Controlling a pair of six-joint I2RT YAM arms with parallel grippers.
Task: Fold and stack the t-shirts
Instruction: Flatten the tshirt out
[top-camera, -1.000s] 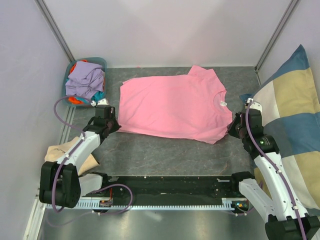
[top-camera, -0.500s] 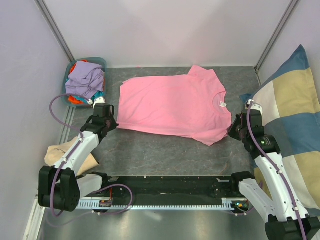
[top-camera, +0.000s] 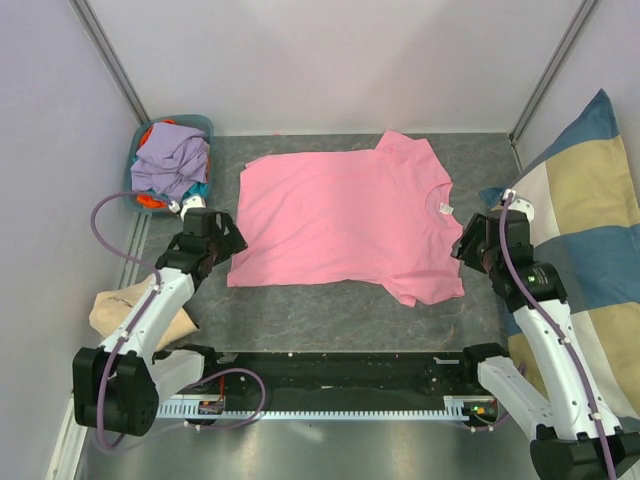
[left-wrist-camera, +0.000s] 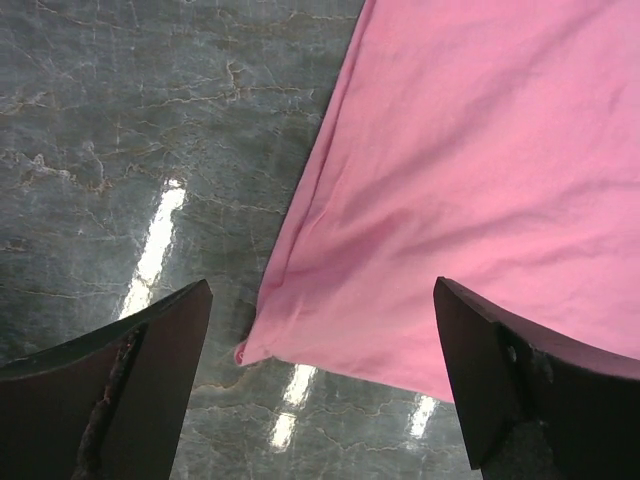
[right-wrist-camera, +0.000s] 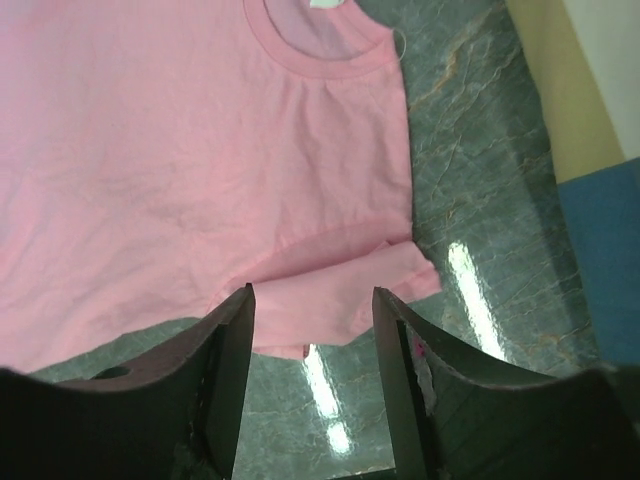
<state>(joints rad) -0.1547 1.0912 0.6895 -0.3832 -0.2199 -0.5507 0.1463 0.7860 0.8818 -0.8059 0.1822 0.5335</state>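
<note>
Though wrists show t-shirt (left-wrist-camera: 480, 150), overhead adds basket (top-camera: 198, 122).

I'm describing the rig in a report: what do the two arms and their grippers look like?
The left arm and right arm have white shells with black joints, and a lavender cable runs along each. The gripper fingers are black, broad and tapered.

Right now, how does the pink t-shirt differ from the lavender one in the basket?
The pink t-shirt lies spread flat on the table; the lavender t-shirt is crumpled in the basket. The pink t-shirt lies alone, while the lavender t-shirt sits atop other clothes. Neither is folded yet.
</note>
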